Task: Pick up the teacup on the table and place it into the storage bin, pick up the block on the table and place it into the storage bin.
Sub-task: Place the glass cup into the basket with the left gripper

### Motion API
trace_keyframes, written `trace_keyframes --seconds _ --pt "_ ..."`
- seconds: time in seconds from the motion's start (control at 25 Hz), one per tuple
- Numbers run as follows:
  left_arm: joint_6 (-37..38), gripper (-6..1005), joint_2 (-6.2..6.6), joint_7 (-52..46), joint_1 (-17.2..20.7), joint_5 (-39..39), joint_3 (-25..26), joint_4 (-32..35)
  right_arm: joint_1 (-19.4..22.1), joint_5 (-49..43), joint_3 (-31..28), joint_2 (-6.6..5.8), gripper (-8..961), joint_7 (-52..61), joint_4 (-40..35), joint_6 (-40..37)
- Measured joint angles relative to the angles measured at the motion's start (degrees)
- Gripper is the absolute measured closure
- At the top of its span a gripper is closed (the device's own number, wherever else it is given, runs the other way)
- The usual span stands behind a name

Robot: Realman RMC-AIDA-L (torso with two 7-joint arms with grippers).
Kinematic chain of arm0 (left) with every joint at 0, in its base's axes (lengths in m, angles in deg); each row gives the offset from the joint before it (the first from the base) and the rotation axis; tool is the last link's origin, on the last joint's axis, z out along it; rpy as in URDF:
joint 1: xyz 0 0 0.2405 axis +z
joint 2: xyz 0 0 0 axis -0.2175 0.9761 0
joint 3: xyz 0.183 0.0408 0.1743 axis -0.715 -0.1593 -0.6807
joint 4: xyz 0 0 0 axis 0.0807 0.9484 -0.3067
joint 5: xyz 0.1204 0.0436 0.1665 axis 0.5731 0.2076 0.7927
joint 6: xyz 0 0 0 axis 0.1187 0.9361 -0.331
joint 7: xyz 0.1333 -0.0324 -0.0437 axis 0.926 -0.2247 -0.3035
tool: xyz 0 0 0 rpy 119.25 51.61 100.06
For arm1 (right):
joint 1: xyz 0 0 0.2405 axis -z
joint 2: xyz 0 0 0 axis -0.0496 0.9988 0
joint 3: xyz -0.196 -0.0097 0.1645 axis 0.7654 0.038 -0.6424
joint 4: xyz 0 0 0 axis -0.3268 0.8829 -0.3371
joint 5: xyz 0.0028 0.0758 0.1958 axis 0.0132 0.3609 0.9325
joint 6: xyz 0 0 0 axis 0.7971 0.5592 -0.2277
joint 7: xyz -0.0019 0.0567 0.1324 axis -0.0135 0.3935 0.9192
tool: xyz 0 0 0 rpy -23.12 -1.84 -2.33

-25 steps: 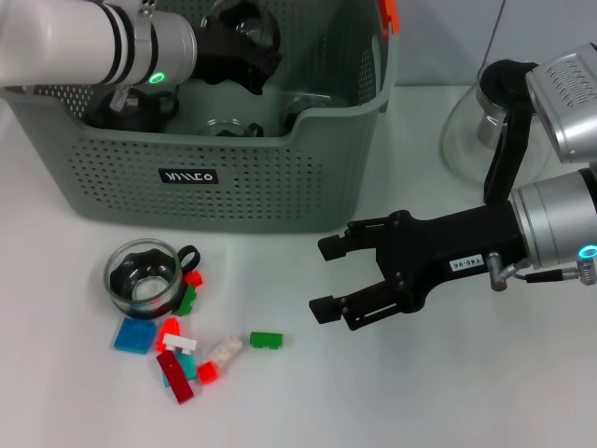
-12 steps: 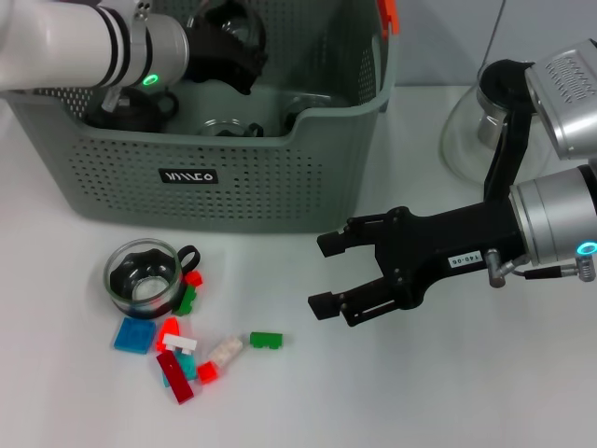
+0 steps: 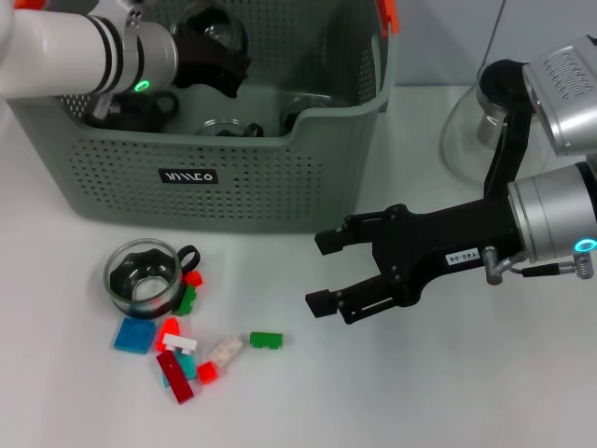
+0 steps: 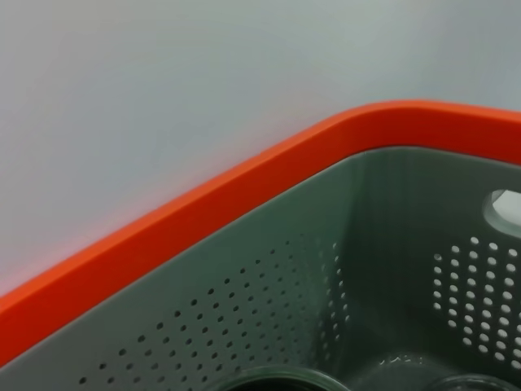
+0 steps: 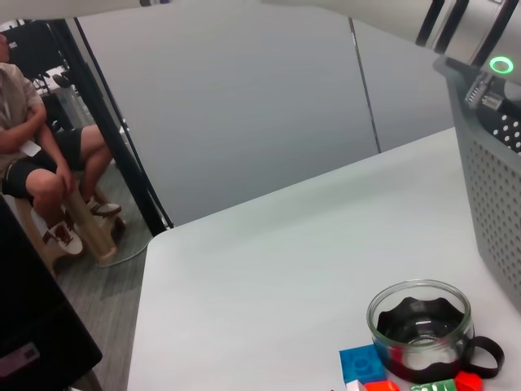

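Observation:
A glass teacup (image 3: 142, 275) with a dark inside and a black handle stands on the white table in front of the storage bin (image 3: 233, 177). The right wrist view also shows this teacup (image 5: 421, 328). Beside it lie several small blocks, among them a green one (image 3: 266, 340), a blue one (image 3: 134, 334) and a dark red one (image 3: 175, 375). My right gripper (image 3: 322, 273) hovers open over the table, right of the blocks, with nothing between its fingers. My left gripper (image 3: 207, 56) is above the bin's back left part. Glass cups (image 3: 219, 126) sit inside the bin.
A glass carafe (image 3: 480, 131) with a black handle stands at the back right, behind my right arm. The left wrist view shows the bin's orange rim (image 4: 244, 175) and perforated inner wall. A person (image 5: 37, 138) sits beyond the table's left edge in the right wrist view.
My left arm has drawn back to the left over the bin. My right gripper has edged slightly left toward the blocks, still open. The teacup and blocks have not moved.

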Motion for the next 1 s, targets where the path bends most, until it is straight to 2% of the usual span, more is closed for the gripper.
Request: trace_keyframes --seconds 0.52,0.72,1.0 --pt "-0.7 946 -0.05 -0.47 0.23 0.01 0.09 -0.52 -0.3 -0.62 -0.06 0.07 14 0.01 0.23 0.01" --pt "-0.8 760 -0.06 -0.52 0.43 0.01 0.09 -0.56 -0.44 -0.69 -0.09 0.11 14 -0.06 0.3 0.01" --pt "-0.62 672 -0.02 -0.53 0.43 0.01 0.09 -0.56 -0.28 -0.71 -0.1 0.12 14 -0.1 0.31 0.0"
